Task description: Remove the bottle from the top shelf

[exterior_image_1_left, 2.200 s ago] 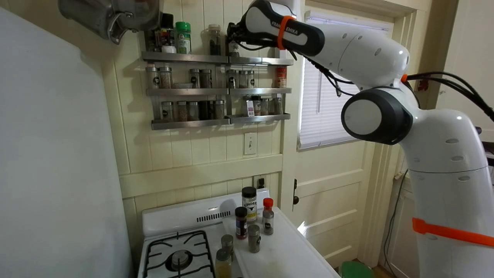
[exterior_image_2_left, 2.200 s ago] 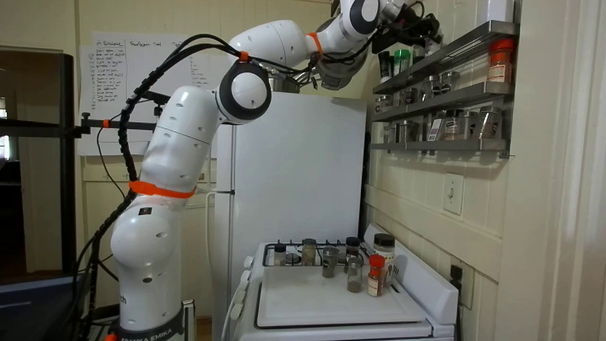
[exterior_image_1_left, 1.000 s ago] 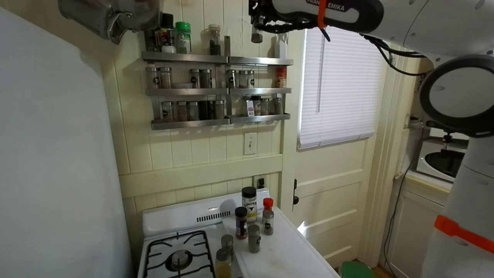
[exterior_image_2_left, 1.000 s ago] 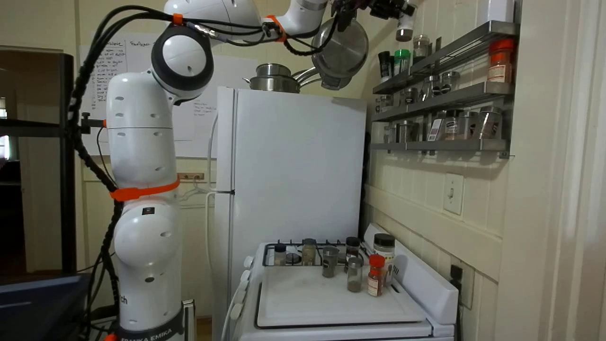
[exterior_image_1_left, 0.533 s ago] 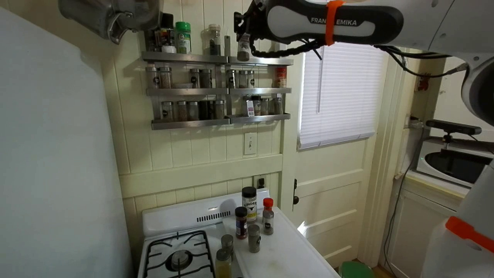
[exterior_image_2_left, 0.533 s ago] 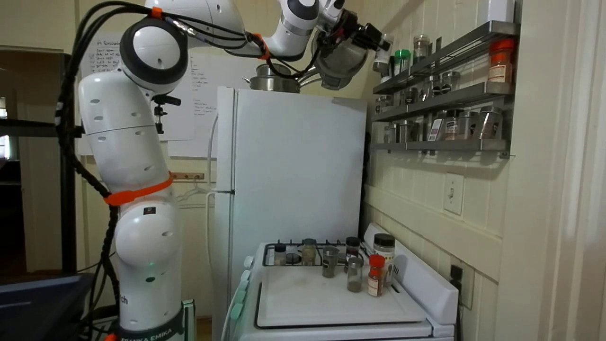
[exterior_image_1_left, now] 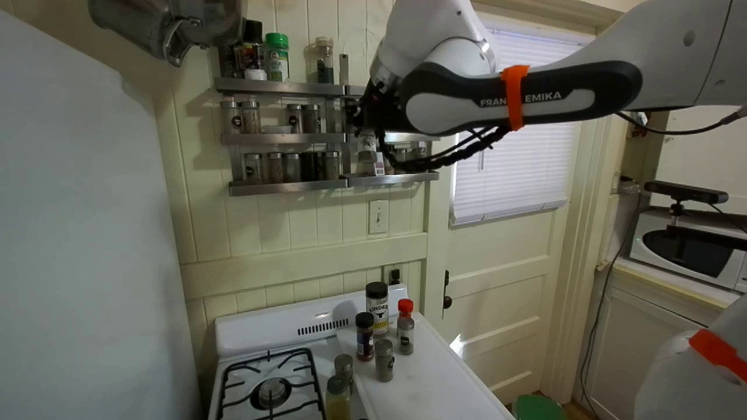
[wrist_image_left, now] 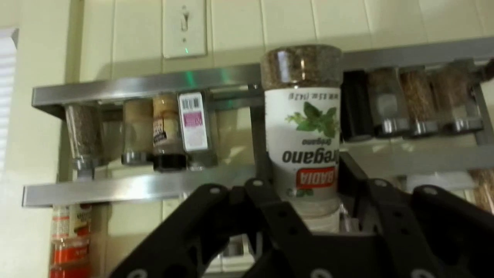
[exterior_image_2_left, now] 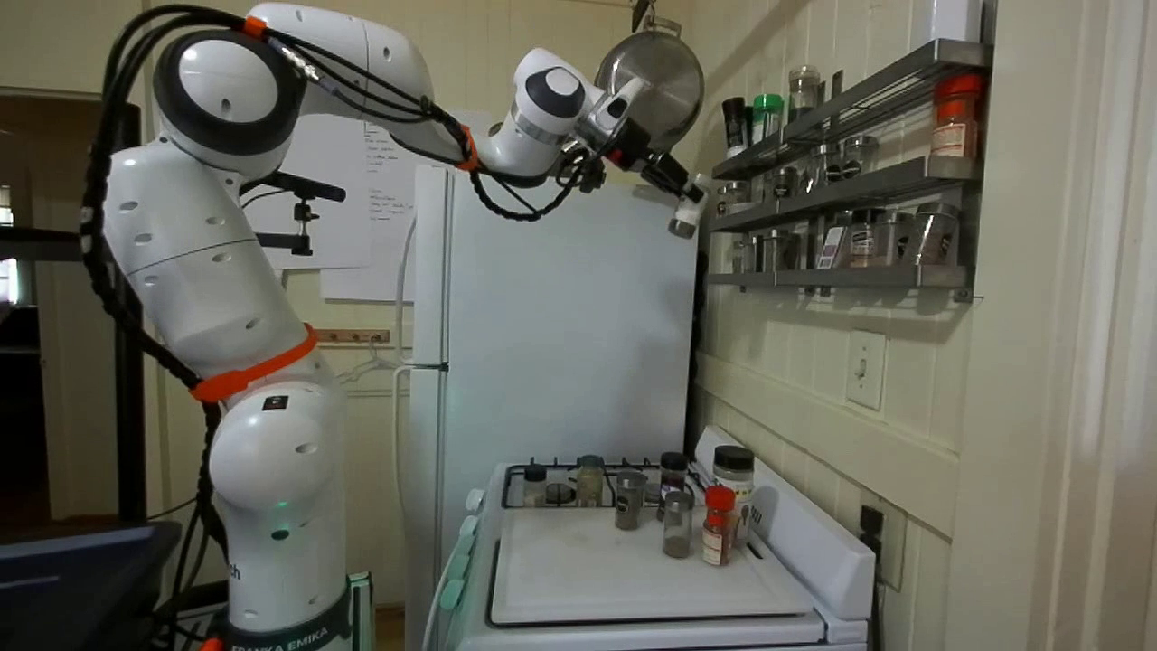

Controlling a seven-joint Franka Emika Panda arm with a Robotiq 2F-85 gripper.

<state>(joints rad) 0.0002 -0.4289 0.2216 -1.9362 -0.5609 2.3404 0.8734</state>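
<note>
The bottle, a clear oregano jar with a white label, shows large in the wrist view [wrist_image_left: 303, 127], where the picture is upside down. My gripper [wrist_image_left: 305, 170] is shut on it, one finger on each side. In an exterior view the gripper [exterior_image_2_left: 698, 188] holds the bottle [exterior_image_2_left: 687, 213] tilted in the air, away from the rack. In an exterior view the arm partly covers the bottle [exterior_image_1_left: 367, 149]. The top shelf [exterior_image_1_left: 280, 87] of the steel rack also shows in an exterior view [exterior_image_2_left: 868, 99]. Other bottles stand on it, including a green-capped one [exterior_image_1_left: 277, 57].
Jars fill the middle tier [exterior_image_1_left: 283, 139] and bottom tier [exterior_image_1_left: 286, 187]. A steel pan [exterior_image_2_left: 653, 86] hangs behind the gripper, near the white fridge [exterior_image_2_left: 569, 316]. Below is the stove [exterior_image_2_left: 633, 579], with several spice bottles on its cover, including a red-capped one [exterior_image_2_left: 718, 529].
My gripper has lifted the bottle off the top shelf, drawn it away from the wall and lowered it to about the lower tiers' height. The bottle now tilts.
</note>
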